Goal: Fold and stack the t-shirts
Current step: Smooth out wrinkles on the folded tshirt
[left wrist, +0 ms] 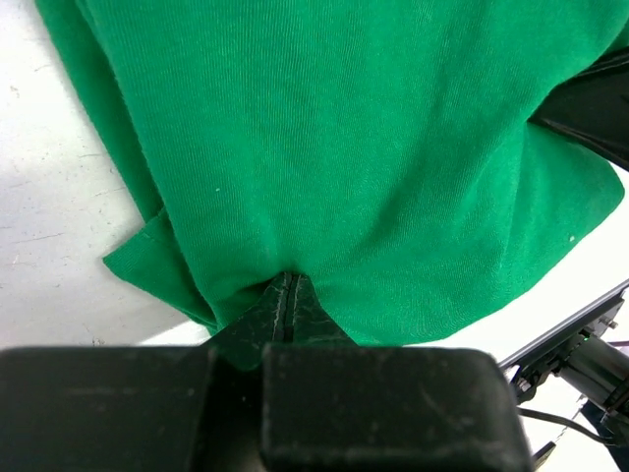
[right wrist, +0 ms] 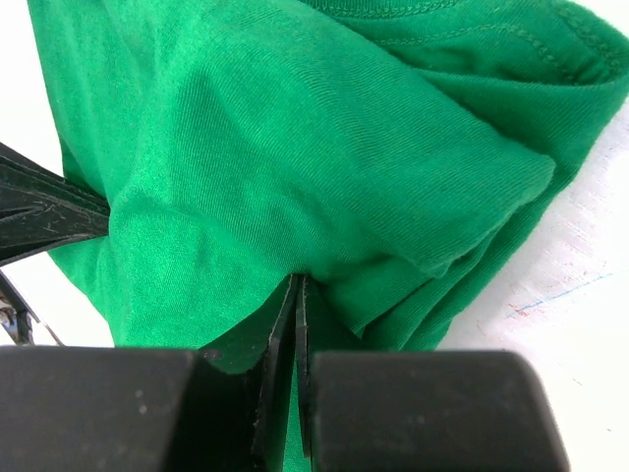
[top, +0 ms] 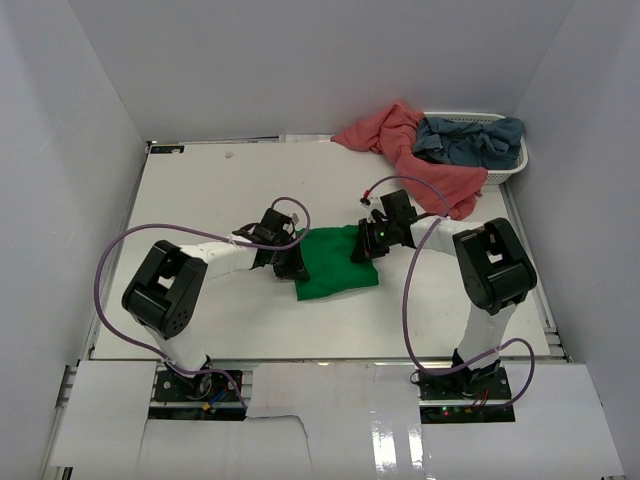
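The bright green t-shirt (top: 336, 263) lies folded into a small pad at the middle of the table. My left gripper (top: 294, 268) is at its left edge, shut, with the cloth puckered at its tips (left wrist: 287, 281). My right gripper (top: 363, 249) is at the pad's upper right edge, shut on a fold of green cloth (right wrist: 298, 283). The green t-shirt (left wrist: 364, 147) fills the left wrist view and, layered with a stitched hem, the green t-shirt (right wrist: 324, 147) fills the right wrist view. A salmon-pink t-shirt (top: 400, 140) and a grey-blue t-shirt (top: 470, 138) lie crumpled at the back right.
A white slatted basket (top: 508, 170) stands in the back right corner; the grey-blue shirt is in it and the pink one spills from it onto the white table (top: 200, 200). White walls enclose the table on three sides.
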Available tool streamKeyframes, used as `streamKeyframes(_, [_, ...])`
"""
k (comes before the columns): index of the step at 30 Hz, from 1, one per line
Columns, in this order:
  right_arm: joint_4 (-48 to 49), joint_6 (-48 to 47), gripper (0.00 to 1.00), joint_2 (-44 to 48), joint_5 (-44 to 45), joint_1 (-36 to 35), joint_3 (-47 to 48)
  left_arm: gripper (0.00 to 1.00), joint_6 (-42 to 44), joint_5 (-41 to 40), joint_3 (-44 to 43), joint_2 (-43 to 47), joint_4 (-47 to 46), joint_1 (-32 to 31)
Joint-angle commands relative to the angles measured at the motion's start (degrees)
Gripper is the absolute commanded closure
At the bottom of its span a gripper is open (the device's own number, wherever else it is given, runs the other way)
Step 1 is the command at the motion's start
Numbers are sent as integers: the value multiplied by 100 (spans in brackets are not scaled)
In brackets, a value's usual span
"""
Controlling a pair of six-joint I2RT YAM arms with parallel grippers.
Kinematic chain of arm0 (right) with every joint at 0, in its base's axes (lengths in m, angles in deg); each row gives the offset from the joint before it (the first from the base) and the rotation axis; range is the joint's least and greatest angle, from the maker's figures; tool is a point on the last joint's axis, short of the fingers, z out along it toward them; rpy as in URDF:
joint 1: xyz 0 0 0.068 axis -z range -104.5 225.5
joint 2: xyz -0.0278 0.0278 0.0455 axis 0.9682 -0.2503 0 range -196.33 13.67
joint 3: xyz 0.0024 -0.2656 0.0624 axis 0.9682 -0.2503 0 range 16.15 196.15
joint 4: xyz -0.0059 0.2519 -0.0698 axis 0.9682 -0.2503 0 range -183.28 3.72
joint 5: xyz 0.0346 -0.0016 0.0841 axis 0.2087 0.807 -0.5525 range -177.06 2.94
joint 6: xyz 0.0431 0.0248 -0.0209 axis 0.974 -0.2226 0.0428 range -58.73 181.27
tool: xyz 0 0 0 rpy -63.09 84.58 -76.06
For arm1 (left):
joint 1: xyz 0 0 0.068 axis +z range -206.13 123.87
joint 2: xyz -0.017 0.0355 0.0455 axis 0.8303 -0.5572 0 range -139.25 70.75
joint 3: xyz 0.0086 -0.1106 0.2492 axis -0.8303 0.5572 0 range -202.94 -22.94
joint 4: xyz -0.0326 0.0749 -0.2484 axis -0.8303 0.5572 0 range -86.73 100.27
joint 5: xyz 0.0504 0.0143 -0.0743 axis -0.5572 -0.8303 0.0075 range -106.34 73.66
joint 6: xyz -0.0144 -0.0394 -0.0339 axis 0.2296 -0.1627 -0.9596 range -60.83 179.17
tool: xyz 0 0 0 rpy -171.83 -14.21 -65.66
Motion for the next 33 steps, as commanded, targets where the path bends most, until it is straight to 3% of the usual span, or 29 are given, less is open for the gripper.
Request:
streamKeyframes(1, [-338, -307, 92, 107, 448, 58, -58, 100, 209, -498, -4, -281, 723, -44])
streamKeyframes(23, [-452, -281, 91, 468, 378, 111, -427, 100, 640, -806, -750, -624, 1021, 184])
streamKeyframes(26, [-434, -185, 85, 713, 290, 102, -357, 100, 824, -719, -1171, -537, 1197, 193])
streamKeyframes(27, [-417, -159, 79, 792, 290, 111, -348, 100, 859, -657, -1277, -475, 1241, 193])
streamKeyframes(33, [-355, -62, 74, 1267, 237, 102, -33, 84, 851, -191, -1752, 419, 1312, 193])
